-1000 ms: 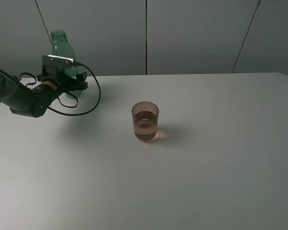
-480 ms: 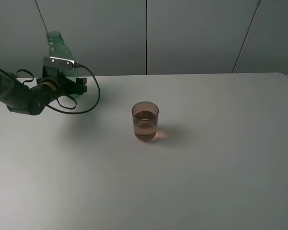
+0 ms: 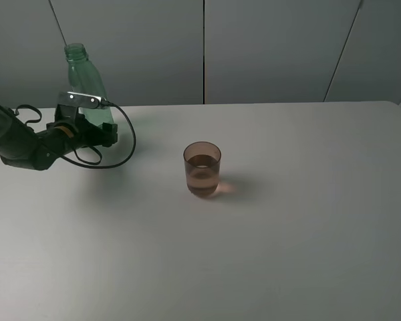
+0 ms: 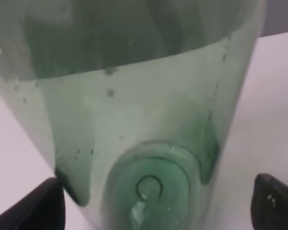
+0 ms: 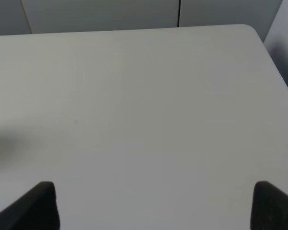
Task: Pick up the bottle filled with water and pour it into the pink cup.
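The bottle (image 3: 85,79) is seen at the far left of the table (image 3: 287,234), its open neck leaning towards the left and its lower body hidden behind the left gripper (image 3: 100,130). In the left wrist view the green body (image 4: 134,120) fills most of the frame, its moulded base is turned towards the camera, and droplets are seen on the inside wall. The two dark fingertips (image 4: 38,206) are seen at either side of the bottle, set wide apart, with white table surface visible between each tip and the green wall; whether the pads actually press on the bottle cannot be told from these views. The left arm is stretched in from the left edge, low over the table, with a black cable looped beside it.

The pink cup (image 3: 202,169) is placed upright near the middle of the table, well apart from the bottle and to its right. Liquid is held in it to roughly half its height.

The right gripper (image 5: 153,206) is shown only by its own wrist camera: its two dark fingertips are spread wide above bare white table, and nothing is held between them.
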Available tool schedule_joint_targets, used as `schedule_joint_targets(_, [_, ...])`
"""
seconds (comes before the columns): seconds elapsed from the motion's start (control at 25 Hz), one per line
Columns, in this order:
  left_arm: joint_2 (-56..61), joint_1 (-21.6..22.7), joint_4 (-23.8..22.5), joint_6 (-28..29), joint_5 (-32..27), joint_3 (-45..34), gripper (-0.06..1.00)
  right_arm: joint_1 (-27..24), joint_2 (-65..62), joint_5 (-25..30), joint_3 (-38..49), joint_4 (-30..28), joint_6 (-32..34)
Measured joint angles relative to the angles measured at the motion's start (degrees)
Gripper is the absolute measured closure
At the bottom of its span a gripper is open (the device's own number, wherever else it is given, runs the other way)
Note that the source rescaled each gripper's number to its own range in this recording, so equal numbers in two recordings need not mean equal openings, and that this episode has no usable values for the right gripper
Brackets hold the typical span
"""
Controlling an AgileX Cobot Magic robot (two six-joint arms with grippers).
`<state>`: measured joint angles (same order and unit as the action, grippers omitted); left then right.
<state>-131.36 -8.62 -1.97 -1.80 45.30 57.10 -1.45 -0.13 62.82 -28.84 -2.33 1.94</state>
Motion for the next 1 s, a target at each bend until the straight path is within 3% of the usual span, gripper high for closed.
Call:
schedule_joint_targets(0.28, [9.32,0.0,1.97,-2.64,-4.53,-8.0,-0.06,0.0,0.0,0.0,0.0,0.0,0.0])
schedule_joint_targets(0.4, [15.54,0.33,3.17,-2.87,-10.28,-10.72,-0.06,0.0,0.0,0.0,0.0,0.0,0.0])
schedule_joint_targets(0.56, [24.56,0.55,4.32,-3.21,-25.22,-10.65,-0.06,0.0,0.0,0.0,0.0,0.0,0.0])
schedule_joint_targets(0.84, [39.22,0.55,4.77,-3.66,-57.99,-5.39,-0.06,0.0,0.0,0.0,0.0,0.0,0.0])
schedule_joint_targets(1.0, [47.91,0.55,9.58,-9.82,-70.06,-6.36,-0.06,0.0,0.0,0.0,0.0,0.0,0.0])
